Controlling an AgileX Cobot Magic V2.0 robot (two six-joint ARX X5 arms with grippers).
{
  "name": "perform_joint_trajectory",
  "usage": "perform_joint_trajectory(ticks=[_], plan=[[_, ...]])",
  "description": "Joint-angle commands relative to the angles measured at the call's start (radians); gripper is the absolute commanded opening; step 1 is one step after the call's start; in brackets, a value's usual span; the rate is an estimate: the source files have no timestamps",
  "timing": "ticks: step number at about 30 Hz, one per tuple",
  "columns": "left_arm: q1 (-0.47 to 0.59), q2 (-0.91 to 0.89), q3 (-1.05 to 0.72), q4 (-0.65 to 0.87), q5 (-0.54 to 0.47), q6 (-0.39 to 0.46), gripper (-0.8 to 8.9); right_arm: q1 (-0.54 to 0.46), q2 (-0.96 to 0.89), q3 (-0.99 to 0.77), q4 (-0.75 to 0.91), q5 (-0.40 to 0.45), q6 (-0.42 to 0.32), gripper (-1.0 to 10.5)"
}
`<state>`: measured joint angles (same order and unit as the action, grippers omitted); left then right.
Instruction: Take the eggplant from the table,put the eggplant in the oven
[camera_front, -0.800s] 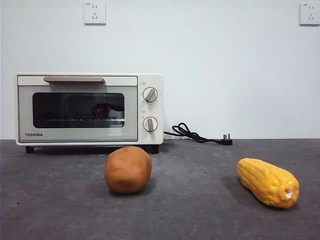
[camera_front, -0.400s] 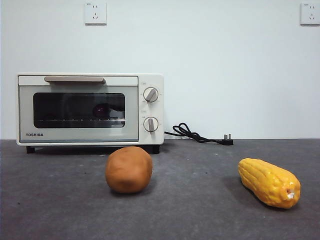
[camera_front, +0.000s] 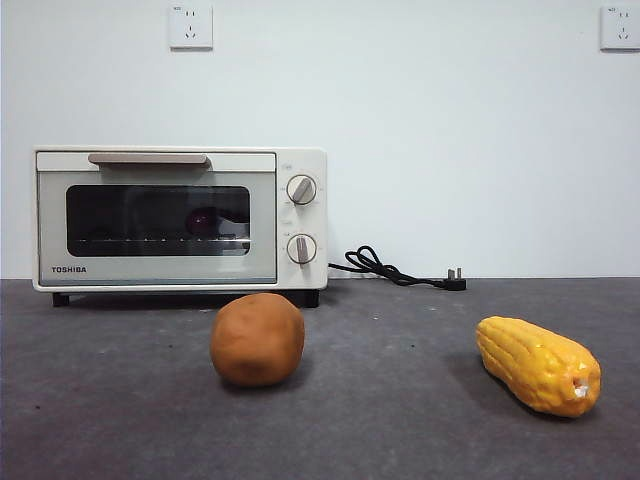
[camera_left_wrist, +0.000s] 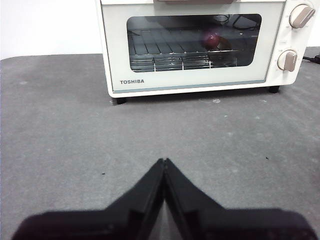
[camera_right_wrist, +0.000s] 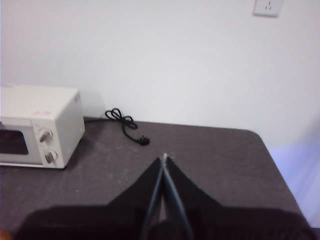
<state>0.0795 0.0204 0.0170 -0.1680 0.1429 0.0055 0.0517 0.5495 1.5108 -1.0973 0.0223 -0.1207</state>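
Note:
The cream-white oven stands at the back left of the dark grey table with its glass door closed. Behind the glass, the dark purple eggplant lies on the wire rack; the left wrist view shows the eggplant in the oven toward the knob side. My left gripper is shut on nothing, low over the table some way in front of the oven door. My right gripper is shut and empty, held high over the table's right part. Neither arm appears in the front view.
An orange-brown lump sits in front of the oven's right end. A yellow corn cob lies at the front right. The black cord and plug trail along the wall to the oven's right.

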Motion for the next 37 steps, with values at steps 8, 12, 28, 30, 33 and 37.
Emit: perform_joint_trajectory(ticks=[8, 12, 28, 30, 33, 37], plan=[[0.002, 0.002, -0.009, 0.01, 0.002, -0.009, -0.04, -0.007, -0.248, -0.576, 0.344, -0.014, 0.05, 0.0], [0.002, 0.002, -0.009, 0.01, 0.002, -0.009, -0.04, -0.006, -0.325, -0.77, 0.475, -0.015, 0.05, 0.0], [0.002, 0.002, -0.009, 0.01, 0.002, -0.009, -0.04, -0.006, -0.541, -1.314, 0.914, -0.015, 0.13, 0.0], [0.002, 0.004, -0.009, 0.01, 0.002, -0.009, -0.04, -0.006, -0.542, -1.34, 0.914, -0.014, 0.144, 0.0], [0.002, 0.011, -0.009, 0.01, 0.002, -0.009, -0.04, -0.006, -0.542, -1.371, 0.901, -0.015, 0.145, 0.0], [0.002, 0.013, -0.009, 0.01, 0.002, -0.009, -0.04, -0.006, -0.542, -1.415, 0.902, -0.015, 0.146, 0.0]])
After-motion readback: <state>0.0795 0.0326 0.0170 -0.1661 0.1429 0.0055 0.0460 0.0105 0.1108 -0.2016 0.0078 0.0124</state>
